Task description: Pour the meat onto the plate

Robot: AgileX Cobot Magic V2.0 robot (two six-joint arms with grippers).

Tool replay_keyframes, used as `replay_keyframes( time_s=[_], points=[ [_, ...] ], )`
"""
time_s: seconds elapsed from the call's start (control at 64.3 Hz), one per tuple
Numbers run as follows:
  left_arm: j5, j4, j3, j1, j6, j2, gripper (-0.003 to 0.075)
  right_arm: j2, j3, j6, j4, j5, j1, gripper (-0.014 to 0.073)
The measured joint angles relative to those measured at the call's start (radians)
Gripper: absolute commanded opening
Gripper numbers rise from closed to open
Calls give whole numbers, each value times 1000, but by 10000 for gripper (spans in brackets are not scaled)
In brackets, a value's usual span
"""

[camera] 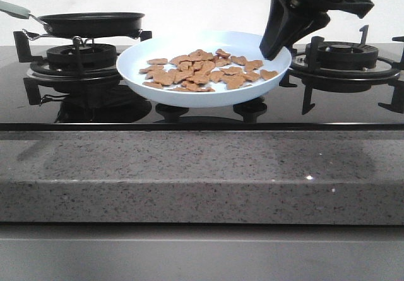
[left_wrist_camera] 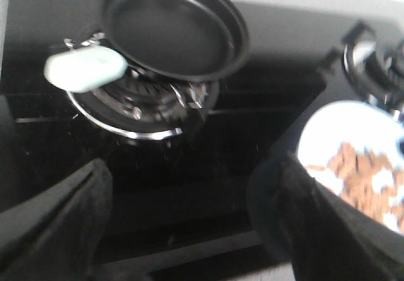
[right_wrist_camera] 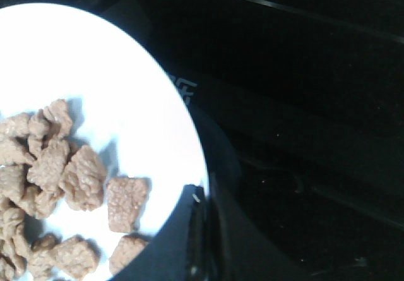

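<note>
Gripping the rim of the wide pale blue-white glossy plate [camera: 203,68] with the right gripper [camera: 273,48], jaws clenched on its edge. Small orange-brown meat bits [camera: 205,71] lying heaped in the plate between the burners. Hanging spread apart and empty: left gripper [left_wrist_camera: 183,230], near the black frying pan [left_wrist_camera: 173,27]. Judging the pour done; next, releasing the plate gently.

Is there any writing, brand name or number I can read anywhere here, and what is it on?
No text can be read.
One small pale mark sits on the dark stove surface beside the plate in the right wrist view; it is too blurred to read.
The frying pan shows no lettering.
</note>
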Motion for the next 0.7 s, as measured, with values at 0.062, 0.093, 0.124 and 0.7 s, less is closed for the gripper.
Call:
replay_keyframes(
  time_s=[0.062,0.093,0.124,0.7],
  points=[
    [-35,124,23,-79,-81,-49,531,0,0,0,0,0,0,-118],
    [-47,195,35,-119,-131,-68,530,0,0,0,0,0,0,-118],
    [-57,252,48,-148,-173,-86,529,0,0,0,0,0,0,-118],
    [-75,569,250,-277,-438,-261,510,0,0,0,0,0,0,-118]
  ],
)
